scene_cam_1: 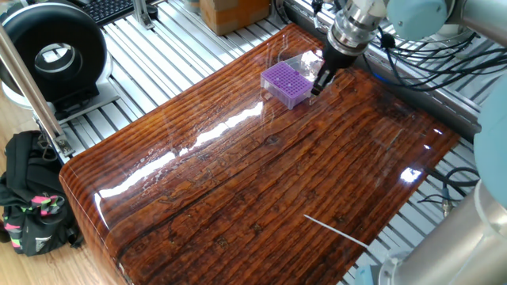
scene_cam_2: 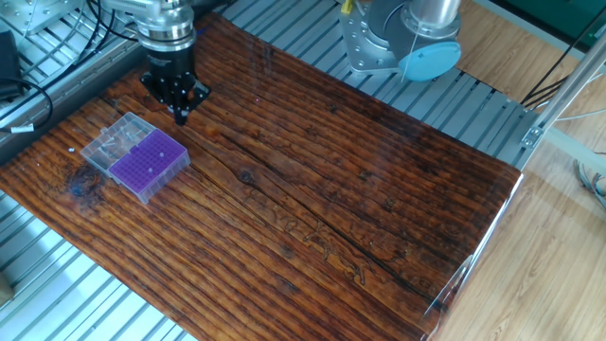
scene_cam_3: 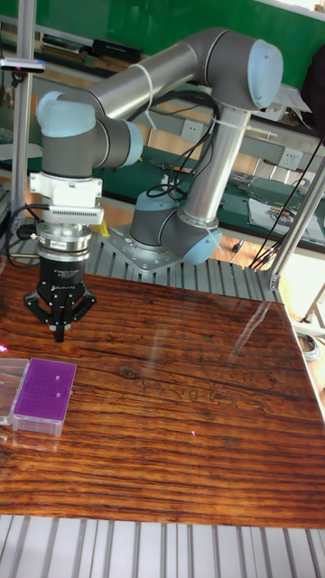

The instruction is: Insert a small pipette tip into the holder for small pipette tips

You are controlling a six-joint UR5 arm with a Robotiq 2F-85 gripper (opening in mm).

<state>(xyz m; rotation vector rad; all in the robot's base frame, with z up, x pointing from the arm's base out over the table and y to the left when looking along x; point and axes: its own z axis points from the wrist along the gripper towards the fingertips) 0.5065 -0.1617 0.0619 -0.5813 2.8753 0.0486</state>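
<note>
The holder for small pipette tips (scene_cam_1: 287, 83) (scene_cam_2: 147, 163) (scene_cam_3: 43, 394) is a purple rack with a grid of tiny holes. It sits in a clear box near one corner of the wooden table (scene_cam_2: 331, 189). A pale speck that may be a small pipette tip (scene_cam_2: 161, 154) (scene_cam_3: 50, 377) shows on the rack's top. My gripper (scene_cam_1: 319, 81) (scene_cam_2: 182, 116) (scene_cam_3: 60, 334) hangs point-down beside the rack and apart from it. Its fingertips are drawn together, with nothing visible between them.
The box's clear lid (scene_cam_2: 112, 142) (scene_cam_3: 9, 379) lies open beside the rack. Cables (scene_cam_1: 412, 55) run behind that table corner. The arm's base (scene_cam_2: 407, 38) stands at the table's far side. A black round device (scene_cam_1: 51, 51) and a bag (scene_cam_1: 32, 206) sit off the table.
</note>
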